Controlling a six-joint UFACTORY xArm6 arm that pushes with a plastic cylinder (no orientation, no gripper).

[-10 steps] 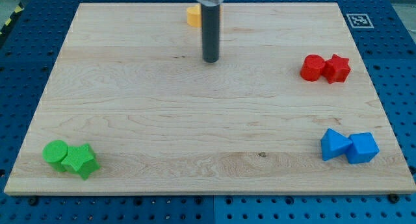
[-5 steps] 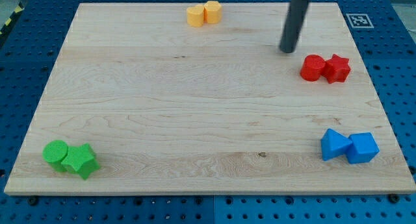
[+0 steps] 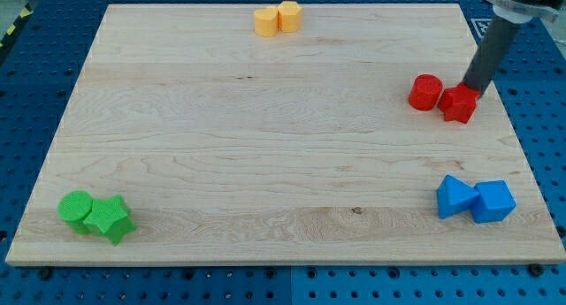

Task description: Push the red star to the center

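Note:
The red star [image 3: 458,103] lies near the right edge of the wooden board [image 3: 265,146], just right of a red cylinder [image 3: 425,92], with a small gap between them. My tip [image 3: 471,88] is at the star's upper right side, touching it. The rod slants up to the view's top right corner.
Two yellow blocks [image 3: 277,19] sit together at the top edge. A green cylinder [image 3: 76,207] and a green star [image 3: 111,219] sit at the bottom left. Two blue blocks [image 3: 475,200] sit at the bottom right. A marker tag [image 3: 478,26] is at the board's top right corner.
My tip moved from the top middle of the board rightward to the red star. The star has shifted slightly down and away from the red cylinder.

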